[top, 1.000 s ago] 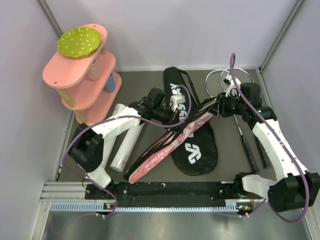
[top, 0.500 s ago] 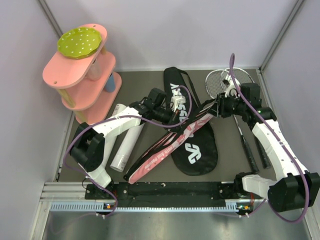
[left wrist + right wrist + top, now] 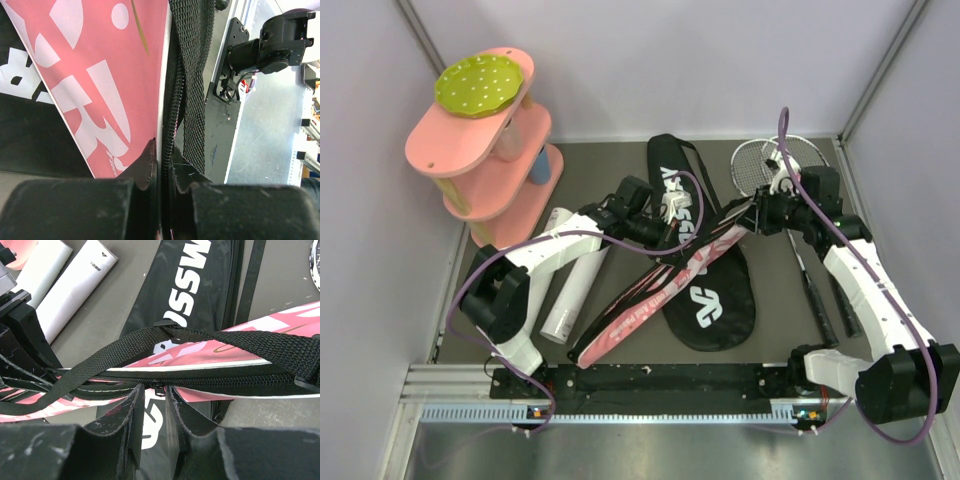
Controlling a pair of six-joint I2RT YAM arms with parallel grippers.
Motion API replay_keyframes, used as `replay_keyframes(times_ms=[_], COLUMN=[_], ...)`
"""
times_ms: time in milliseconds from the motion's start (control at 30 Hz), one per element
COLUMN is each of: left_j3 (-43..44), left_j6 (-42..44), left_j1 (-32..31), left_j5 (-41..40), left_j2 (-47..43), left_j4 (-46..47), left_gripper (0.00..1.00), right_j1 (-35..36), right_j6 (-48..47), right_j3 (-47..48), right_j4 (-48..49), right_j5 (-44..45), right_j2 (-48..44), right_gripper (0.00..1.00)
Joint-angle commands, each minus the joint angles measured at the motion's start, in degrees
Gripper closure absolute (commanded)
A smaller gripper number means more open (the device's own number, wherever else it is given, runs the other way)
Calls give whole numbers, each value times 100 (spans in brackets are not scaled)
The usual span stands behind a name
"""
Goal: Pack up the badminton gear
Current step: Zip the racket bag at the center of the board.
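Note:
The racket-shaped bag [image 3: 712, 292] lies black side up in mid-table, a separate pink-and-black bag [image 3: 650, 290] raised on edge between my grippers. My left gripper [image 3: 656, 228] is shut on the raised bag's zipper edge [image 3: 172, 110], with the pink "SPORT" panel [image 3: 100, 75] to its left. My right gripper [image 3: 156, 392] stands narrowly open, and the zipper pull [image 3: 160, 388] hangs between its fingertips. A black strap [image 3: 125, 347] crosses above the zipper. Rackets [image 3: 772, 160] lie at the back right behind the right arm. White tubes [image 3: 572, 292] lie left of the bag.
A pink tiered shelf [image 3: 485, 160] with a green dotted disc [image 3: 480, 82] stands at the back left. Grey walls close in both sides and the back. Racket handles [image 3: 820, 300] run down the right side under the right arm.
The right gripper's jaws have narrowed around the zipper pull. Both arms and the bag have stayed almost where they were.

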Motion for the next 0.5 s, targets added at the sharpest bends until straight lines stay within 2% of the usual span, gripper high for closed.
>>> replay_keyframes(times_ms=[0, 67, 300, 467], left_j3=[256, 274, 283, 283], left_j6=[-41, -50, -50, -58], left_j1=[-30, -39, -57, -74], left_j5=[468, 476, 476, 450], left_j2=[-65, -64, -47, -64], left_j4=[162, 171, 171, 171], left_gripper=[100, 100, 100, 100], right_j1=[8, 17, 34, 43], right_j6=[-55, -55, 85, 103], right_j3=[-16, -7, -33, -25], right_j4=[352, 361, 458, 484], right_j5=[-99, -117, -99, -64], right_j2=[31, 58, 58, 75], right_gripper=[79, 81, 70, 77])
